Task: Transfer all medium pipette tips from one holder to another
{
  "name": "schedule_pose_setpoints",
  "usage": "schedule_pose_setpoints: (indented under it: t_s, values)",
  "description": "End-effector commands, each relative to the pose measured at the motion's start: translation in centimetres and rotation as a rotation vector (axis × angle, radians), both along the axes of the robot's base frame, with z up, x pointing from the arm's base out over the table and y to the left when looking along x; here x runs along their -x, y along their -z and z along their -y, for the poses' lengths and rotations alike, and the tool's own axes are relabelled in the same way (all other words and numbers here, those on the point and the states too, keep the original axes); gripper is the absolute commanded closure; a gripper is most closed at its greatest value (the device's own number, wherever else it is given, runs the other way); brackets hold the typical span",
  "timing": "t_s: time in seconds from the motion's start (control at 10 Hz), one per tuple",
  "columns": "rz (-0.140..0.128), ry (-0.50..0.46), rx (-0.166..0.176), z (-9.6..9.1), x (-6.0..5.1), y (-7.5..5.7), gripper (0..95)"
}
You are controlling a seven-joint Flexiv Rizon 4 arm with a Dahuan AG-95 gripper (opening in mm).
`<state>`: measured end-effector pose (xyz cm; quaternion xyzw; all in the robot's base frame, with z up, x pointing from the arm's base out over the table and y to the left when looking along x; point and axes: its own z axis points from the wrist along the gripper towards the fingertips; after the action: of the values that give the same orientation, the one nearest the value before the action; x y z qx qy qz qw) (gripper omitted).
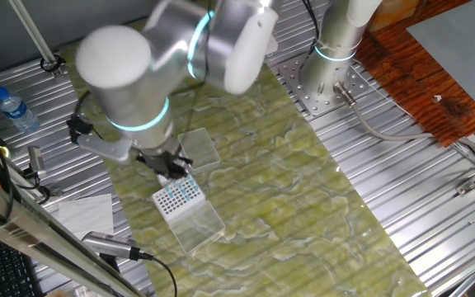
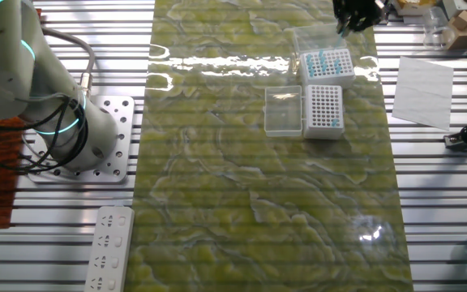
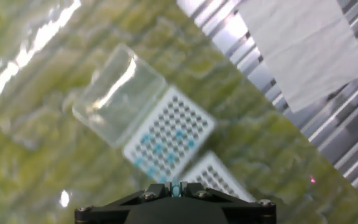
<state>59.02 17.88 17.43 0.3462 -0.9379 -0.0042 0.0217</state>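
Note:
My gripper (image 3: 176, 185) is shut on one medium pipette tip (image 3: 176, 189), whose light-blue top shows between the fingers in the hand view. It hovers above two white grid holders. One holder (image 3: 169, 132) has several blue-topped tips and an open clear lid (image 3: 115, 94). The second holder (image 3: 215, 176) lies just ahead of the fingers. In the other fixed view the gripper (image 2: 355, 12) is beyond the holder with many blue tips (image 2: 328, 65), and the second holder (image 2: 324, 109) lies nearer. In one fixed view the gripper (image 1: 170, 165) is just above a holder (image 1: 177, 196).
Clear lids lie beside the holders (image 2: 284, 110) (image 1: 198, 227). A white paper sheet (image 3: 303, 50) lies on the ribbed metal table to the right. A water bottle (image 1: 13, 109) and a power strip (image 2: 110, 247) sit off the green mat (image 2: 258, 203).

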Motion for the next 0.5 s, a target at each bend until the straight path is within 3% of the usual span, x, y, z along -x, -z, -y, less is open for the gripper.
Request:
schedule_pose_setpoints:
  t_s: [0.1,0.5]
  values:
    - [0.010,0.008,0.002,-0.96,-0.32,0.84,95.0]
    - [0.029,0.012,0.001,-1.45,-0.76,1.80,95.0]
